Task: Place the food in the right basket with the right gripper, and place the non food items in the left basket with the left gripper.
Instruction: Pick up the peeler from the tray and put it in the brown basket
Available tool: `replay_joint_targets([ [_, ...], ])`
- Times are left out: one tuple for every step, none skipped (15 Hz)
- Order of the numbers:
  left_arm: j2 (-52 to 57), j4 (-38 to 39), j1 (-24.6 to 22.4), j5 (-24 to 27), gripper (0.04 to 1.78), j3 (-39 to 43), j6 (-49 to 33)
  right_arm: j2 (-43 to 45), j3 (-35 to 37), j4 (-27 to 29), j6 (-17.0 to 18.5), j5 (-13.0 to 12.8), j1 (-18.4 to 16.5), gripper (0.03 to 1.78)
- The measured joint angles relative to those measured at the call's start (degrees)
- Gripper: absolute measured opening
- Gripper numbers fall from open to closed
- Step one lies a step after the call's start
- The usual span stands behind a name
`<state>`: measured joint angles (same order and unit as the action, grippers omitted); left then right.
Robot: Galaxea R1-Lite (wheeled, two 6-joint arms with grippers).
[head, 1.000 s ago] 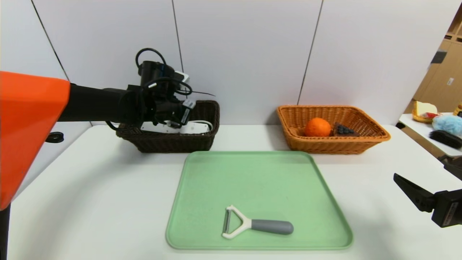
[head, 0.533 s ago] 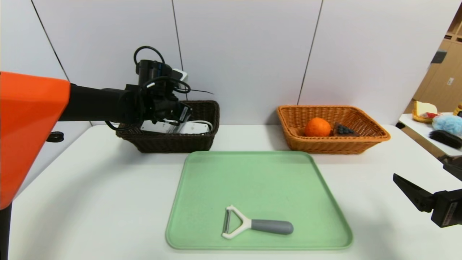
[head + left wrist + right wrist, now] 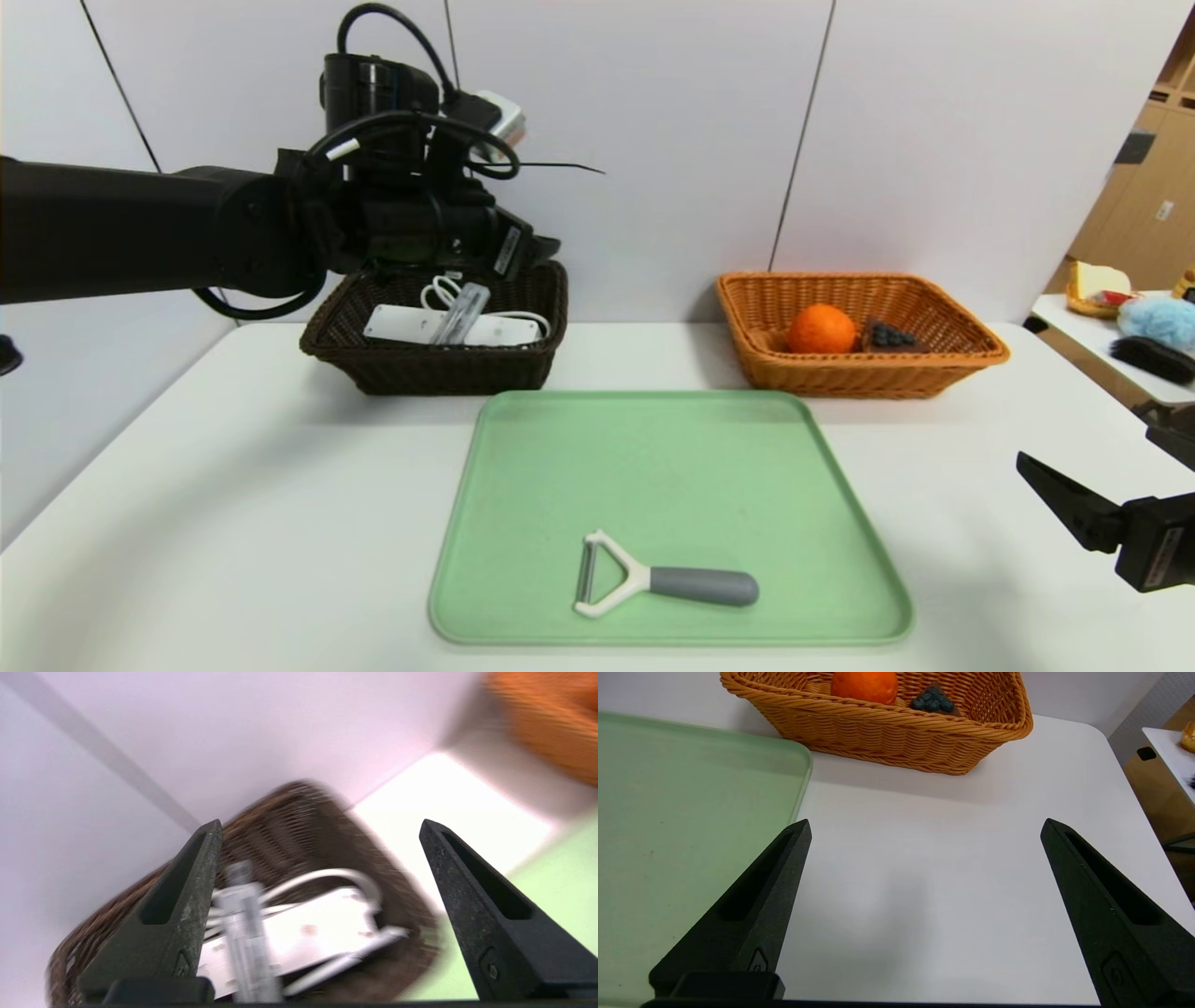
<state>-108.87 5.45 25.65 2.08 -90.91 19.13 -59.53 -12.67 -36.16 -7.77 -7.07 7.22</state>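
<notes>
The dark brown basket [image 3: 439, 369] at the back left holds the white power strip [image 3: 411, 326] with its cord, the grey case [image 3: 464, 309] leaning on it and a white pen [image 3: 336, 963]. My left gripper [image 3: 541, 250] hovers above this basket, open and empty; the wrist view shows the strip [image 3: 308, 933] and case [image 3: 245, 938] below the spread fingers. The orange-tan basket [image 3: 859, 373] at the back right holds the orange [image 3: 821, 329] and the cake slice [image 3: 892, 336]. The white Y-peeler [image 3: 653, 583] lies on the green tray [image 3: 560, 467]. My right gripper [image 3: 1036, 471] is open and empty over the table at the right.
A side table [image 3: 1120, 355] at the far right carries other objects. The white wall stands right behind both baskets. The tray's far half is bare green surface.
My left arm has risen out of the dark basket and swung toward the right, leaving the grey case in the basket. The right arm has not moved.
</notes>
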Motion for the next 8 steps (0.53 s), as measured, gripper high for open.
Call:
replay_joint_targets([
  [2.21,1.30,1.83,2.57,1.52,3.06,3.50,0.05,0.07,0.00,0.00,-0.01,-0.02,1.70],
  [4.22,2.43,3.58,5.22,1.54,6.36,7.88,0.13,0.18,0.00,0.00,0.00,0.00,1.70],
  [6.07,3.50,5.28,7.94,1.56,9.76,13.20,0.21,0.33,-0.02,0.00,0.00,0.00,1.70],
  [7.52,4.02,6.55,10.53,1.58,12.57,18.69,0.29,0.51,-0.09,0.00,0.00,0.00,1.70],
  [8.74,4.17,7.53,13.51,1.60,15.19,24.81,0.52,0.55,-0.04,-0.02,-0.01,0.05,1.70],
  [9.64,4.19,8.36,15.86,1.61,17.35,29.96,0.77,0.60,-0.04,-0.06,-0.01,0.05,1.70],
  [10.47,4.22,9.63,17.13,1.62,19.24,33.77,0.93,0.60,-0.09,0.00,0.00,0.05,1.70],
  [11.36,4.13,11.31,17.48,1.63,20.92,35.89,1.07,0.60,-0.06,-0.04,0.00,0.05,1.70],
])
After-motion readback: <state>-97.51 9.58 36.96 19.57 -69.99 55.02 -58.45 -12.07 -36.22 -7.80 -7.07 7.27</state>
